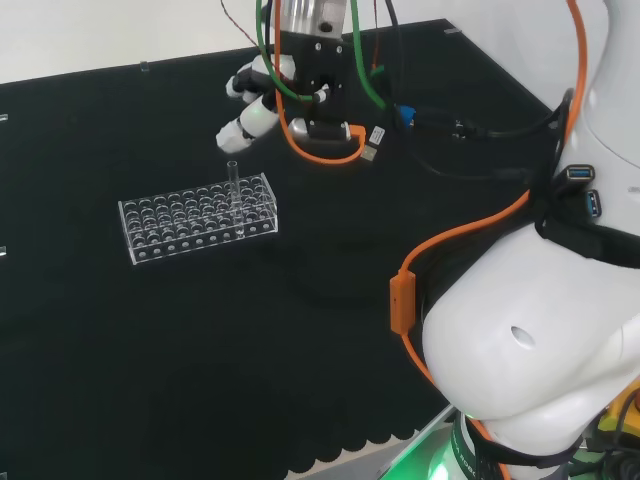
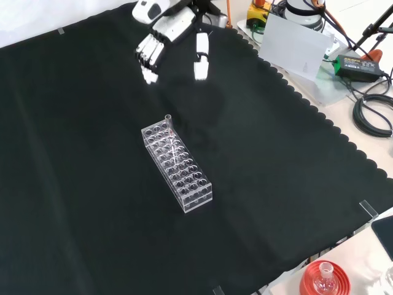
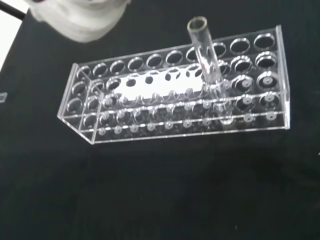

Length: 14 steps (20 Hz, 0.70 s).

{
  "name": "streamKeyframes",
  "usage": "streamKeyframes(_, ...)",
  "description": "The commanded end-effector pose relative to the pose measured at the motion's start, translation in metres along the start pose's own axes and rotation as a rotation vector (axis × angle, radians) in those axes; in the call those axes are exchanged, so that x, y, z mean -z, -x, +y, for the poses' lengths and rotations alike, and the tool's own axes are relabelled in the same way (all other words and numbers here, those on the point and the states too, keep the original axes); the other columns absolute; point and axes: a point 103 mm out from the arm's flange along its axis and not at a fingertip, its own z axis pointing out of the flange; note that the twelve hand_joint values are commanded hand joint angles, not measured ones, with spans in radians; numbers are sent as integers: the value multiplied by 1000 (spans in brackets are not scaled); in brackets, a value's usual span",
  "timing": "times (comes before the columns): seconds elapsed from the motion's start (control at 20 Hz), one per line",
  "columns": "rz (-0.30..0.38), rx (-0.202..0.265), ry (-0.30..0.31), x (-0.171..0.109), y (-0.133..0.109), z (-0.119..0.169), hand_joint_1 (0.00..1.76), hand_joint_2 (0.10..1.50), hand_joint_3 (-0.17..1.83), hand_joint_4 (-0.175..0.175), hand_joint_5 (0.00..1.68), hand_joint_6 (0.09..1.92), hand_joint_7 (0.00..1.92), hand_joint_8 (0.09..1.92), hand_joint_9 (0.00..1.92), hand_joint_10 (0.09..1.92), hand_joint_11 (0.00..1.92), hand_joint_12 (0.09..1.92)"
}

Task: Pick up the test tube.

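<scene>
A clear test tube (image 1: 233,187) (image 2: 170,127) (image 3: 206,56) stands upright in a clear plastic rack (image 1: 198,218) (image 2: 178,165) (image 3: 175,95) with several rows of holes, near one end of it. My hand (image 1: 255,108) (image 2: 161,40) hovers apart from the rack, above and beyond it, with fingers (image 2: 147,58) straight and the thumb (image 2: 201,58) spread away. Nothing is between them. A blurred white part of the hand (image 3: 80,17) shows close to the wrist camera.
The black cloth (image 2: 276,184) has a scalloped edge at the front view's right. Beyond it lie a white sheet (image 2: 295,46), cables (image 2: 371,110) and a power adapter (image 2: 355,64). A small flask on a red ribbed ring stand (image 2: 324,279) sits at the front view's lower right.
</scene>
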Motion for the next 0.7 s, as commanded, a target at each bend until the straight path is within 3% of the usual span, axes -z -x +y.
streamKeyframes(0.05, 1, 16, -11, -30, 2, 20, 874, 721, 483, -10, 337, 344, 308, 810, 202, 930, 0, 1457)
streamKeyframes(0.4, 3, 30, -40, -53, 6, 41, 889, 708, 519, -15, 306, 566, 382, 814, 246, 930, 0, 1497)
streamKeyframes(0.7, 1, 51, -40, -75, 8, 60, 897, 706, 528, -18, 312, 630, 405, 818, 267, 932, 0, 1517)
